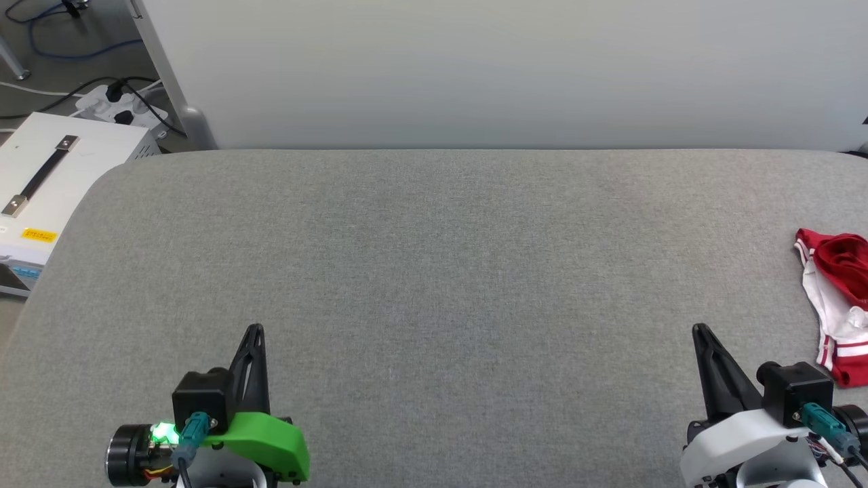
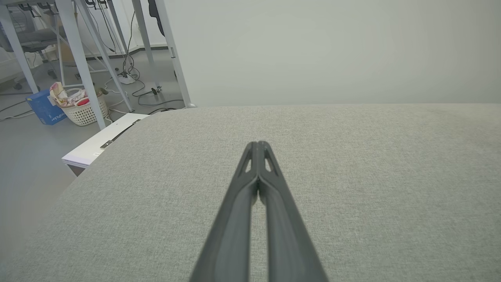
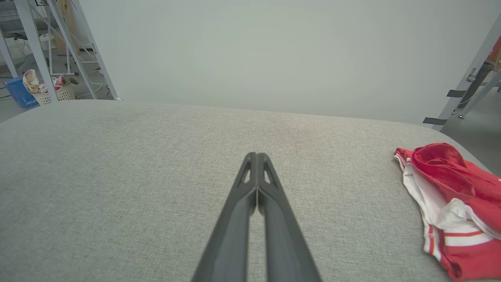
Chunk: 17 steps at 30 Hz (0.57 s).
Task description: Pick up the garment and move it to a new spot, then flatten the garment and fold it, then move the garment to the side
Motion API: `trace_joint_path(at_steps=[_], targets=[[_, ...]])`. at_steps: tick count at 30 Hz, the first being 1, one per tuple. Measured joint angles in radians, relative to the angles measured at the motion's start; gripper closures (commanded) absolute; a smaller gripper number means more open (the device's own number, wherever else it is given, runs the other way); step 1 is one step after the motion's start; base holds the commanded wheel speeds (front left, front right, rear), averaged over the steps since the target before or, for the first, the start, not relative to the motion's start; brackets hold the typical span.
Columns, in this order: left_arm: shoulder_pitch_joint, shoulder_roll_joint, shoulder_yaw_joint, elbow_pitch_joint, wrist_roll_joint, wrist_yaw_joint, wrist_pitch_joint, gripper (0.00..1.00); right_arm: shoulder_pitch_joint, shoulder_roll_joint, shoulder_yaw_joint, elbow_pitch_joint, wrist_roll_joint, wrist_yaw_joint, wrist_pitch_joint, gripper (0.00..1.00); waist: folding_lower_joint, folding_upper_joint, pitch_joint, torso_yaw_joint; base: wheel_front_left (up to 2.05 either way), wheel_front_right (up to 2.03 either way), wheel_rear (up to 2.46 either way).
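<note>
The garment is a crumpled heap of red and white cloth with striped trim, lying at the far right edge of the grey padded table. In the right wrist view the garment sits to the right of my fingers, apart from them. My right gripper is shut and empty near the table's front right, its tips pressed together. My left gripper rests at the front left, also shut with nothing held.
A pale wall panel stands behind the table's back edge. Left of the table is a white case with a black handle and a power strip with cables. A laundry basket sits on the floor further off.
</note>
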Motion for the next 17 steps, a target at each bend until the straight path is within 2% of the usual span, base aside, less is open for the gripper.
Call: trace_joint_path(at_steps=[17], targets=[[-0.006,-0.005,0.006,-0.008,0.011,0.000,0.035,1.00,-0.015,0.003,0.006,-0.005,-0.027,0.000,0.033,1.00,0.0000,0.0000,-0.003,-0.005,0.00,0.00,0.00]])
